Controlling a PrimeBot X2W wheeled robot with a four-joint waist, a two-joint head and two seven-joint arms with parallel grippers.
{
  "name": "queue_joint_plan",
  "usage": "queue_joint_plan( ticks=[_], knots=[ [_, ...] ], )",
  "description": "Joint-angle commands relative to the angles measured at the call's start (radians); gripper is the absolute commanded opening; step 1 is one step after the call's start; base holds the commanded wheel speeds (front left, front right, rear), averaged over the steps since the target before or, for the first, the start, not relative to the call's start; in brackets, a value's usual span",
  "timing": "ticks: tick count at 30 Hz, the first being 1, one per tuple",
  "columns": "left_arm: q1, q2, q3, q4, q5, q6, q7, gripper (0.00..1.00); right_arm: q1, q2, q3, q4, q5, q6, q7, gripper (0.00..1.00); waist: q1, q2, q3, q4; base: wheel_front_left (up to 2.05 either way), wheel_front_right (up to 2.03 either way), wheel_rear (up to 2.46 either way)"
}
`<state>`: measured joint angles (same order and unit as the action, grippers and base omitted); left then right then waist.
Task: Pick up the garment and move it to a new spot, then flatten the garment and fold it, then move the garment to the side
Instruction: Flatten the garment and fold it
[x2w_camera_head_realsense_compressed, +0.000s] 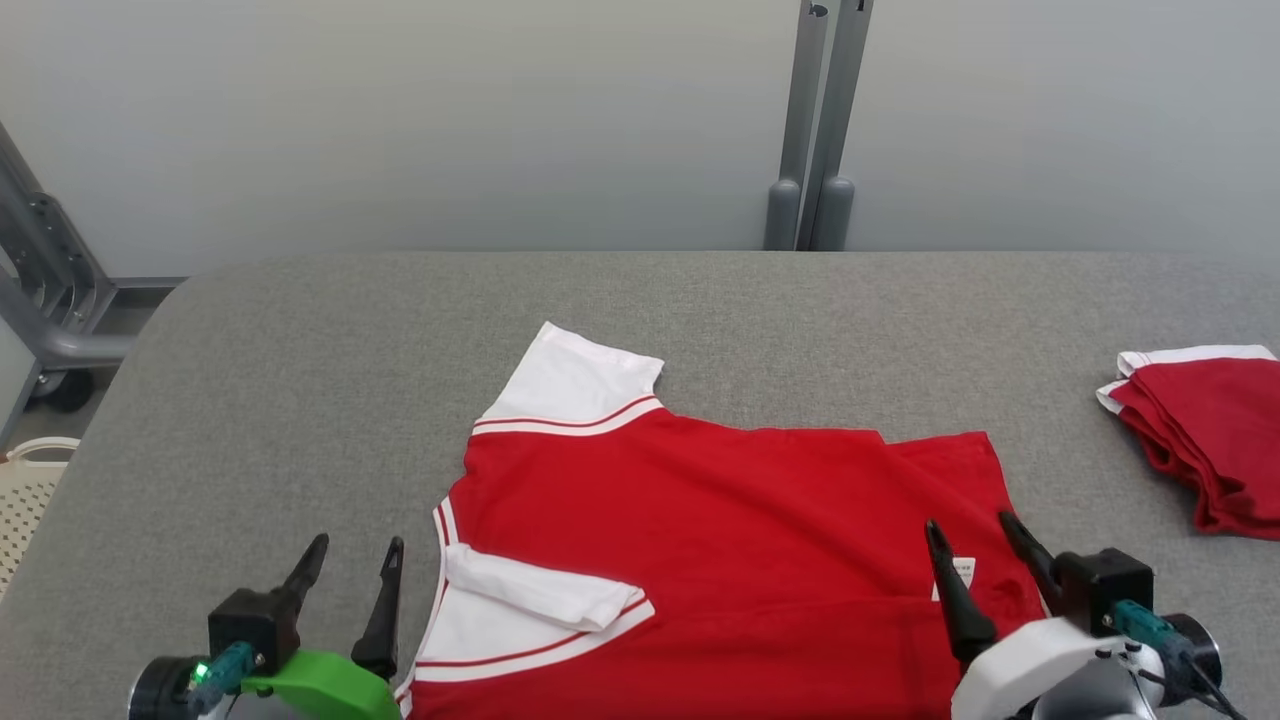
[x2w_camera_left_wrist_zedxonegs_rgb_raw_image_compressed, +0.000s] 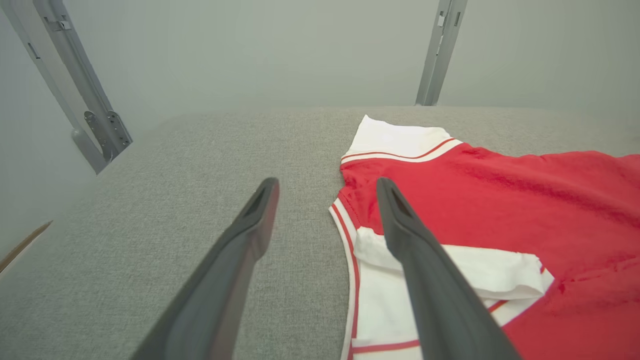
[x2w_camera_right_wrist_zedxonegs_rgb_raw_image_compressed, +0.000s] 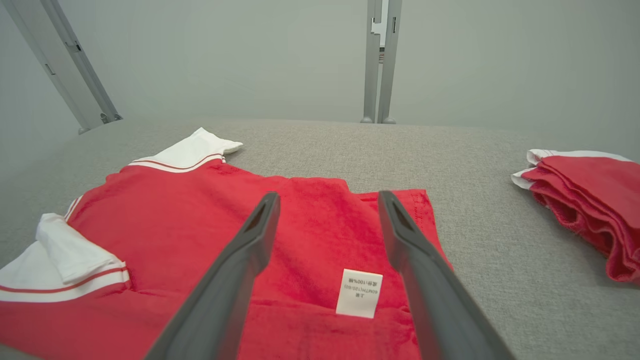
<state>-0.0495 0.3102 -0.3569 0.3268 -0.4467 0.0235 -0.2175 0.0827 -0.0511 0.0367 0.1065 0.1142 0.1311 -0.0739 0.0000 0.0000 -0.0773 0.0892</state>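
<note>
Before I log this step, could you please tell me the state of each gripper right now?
Left gripper: open, holding nothing.
Right gripper: open, holding nothing, over the red shirt.

My left gripper (x2w_camera_head_realsense_compressed: 358, 543) has a green shell, my right gripper (x2w_camera_head_realsense_compressed: 968, 522) a white one; both carry long dark fingers (x2w_camera_head_realsense_compressed: 383, 610).

A red, white-sleeved fabric shirt (x2w_camera_head_realsense_compressed: 700, 520) lies on the grey cloth counter (x2w_camera_head_realsense_compressed: 300, 350), just beside the parted left claw (x2w_camera_head_realsense_compressed: 358, 541) and under the parted right claw (x2w_camera_head_realsense_compressed: 968, 521).
</note>
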Motion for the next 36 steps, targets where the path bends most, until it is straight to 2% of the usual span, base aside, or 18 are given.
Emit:
queue_joint_plan(
  ticks=[1, 5, 8, 12, 16, 17, 21, 27, 36],
  knots=[
    [-0.044, 0.009, -0.002, 0.005, 0.006, 0.004, 0.015, 1.00, -0.037, -0.009, 0.006, 0.000, -0.010, -0.001, 0.033, 1.00, 0.0000, 0.0000, 0.025, -0.013, 0.00, 0.00, 0.00],
    [-0.128, 0.004, -0.003, 0.034, 0.002, 0.009, 0.075, 1.00, -0.113, -0.083, 0.057, 0.001, -0.045, -0.001, 0.173, 1.00, 0.0000, 0.0000, 0.071, -0.034, 0.00, 0.00, 0.00],
    [-0.239, 0.012, -0.015, 0.056, 0.017, -0.010, 0.121, 1.00, -0.210, -0.144, 0.079, -0.006, -0.047, -0.001, 0.317, 1.00, 0.0000, 0.0000, 0.140, -0.052, 0.00, 0.00, 0.00],
    [-0.399, 0.011, -0.026, 0.106, 0.030, -0.034, 0.184, 1.00, -0.347, -0.209, 0.145, -0.017, 0.023, 0.000, 0.510, 1.00, 0.0000, 0.0000, 0.237, -0.077, 0.00, 0.00, 0.00],
    [-0.564, 0.005, -0.030, 0.171, 0.041, -0.046, 0.238, 1.00, -0.500, -0.288, 0.212, -0.051, 0.068, -0.001, 0.611, 1.00, 0.0000, 0.0000, 0.336, -0.102, 0.00, 0.00, 0.00],
    [-0.564, 0.005, -0.030, 0.171, 0.041, -0.046, 0.238, 1.00, -0.500, -0.288, 0.212, -0.051, 0.068, -0.001, 0.611, 1.00, 0.0000, 0.0000, 0.336, -0.102, 0.00, 0.00, 0.00],
    [-0.696, 0.008, -0.052, 0.249, 0.046, -0.083, 0.316, 1.00, -0.621, -0.354, 0.260, -0.063, 0.073, -0.001, 0.637, 1.00, 0.0000, 0.0000, 0.418, -0.120, 0.00, 0.00, 0.00],
    [-0.830, 0.010, -0.079, 0.316, 0.019, -0.127, 0.420, 1.00, -0.710, -0.390, 0.290, -0.076, 0.074, -0.001, 0.618, 1.00, 0.0000, 0.0000, 0.491, -0.133, 0.00, 0.00, 0.00],
    [-0.914, 0.049, -0.113, 0.353, -0.013, -0.146, 0.500, 1.00, -0.750, -0.381, 0.311, -0.060, 0.047, -0.001, 0.543, 1.00, 0.0000, 0.0000, 0.552, -0.165, 0.00, 0.00, 0.00]
  ],
)
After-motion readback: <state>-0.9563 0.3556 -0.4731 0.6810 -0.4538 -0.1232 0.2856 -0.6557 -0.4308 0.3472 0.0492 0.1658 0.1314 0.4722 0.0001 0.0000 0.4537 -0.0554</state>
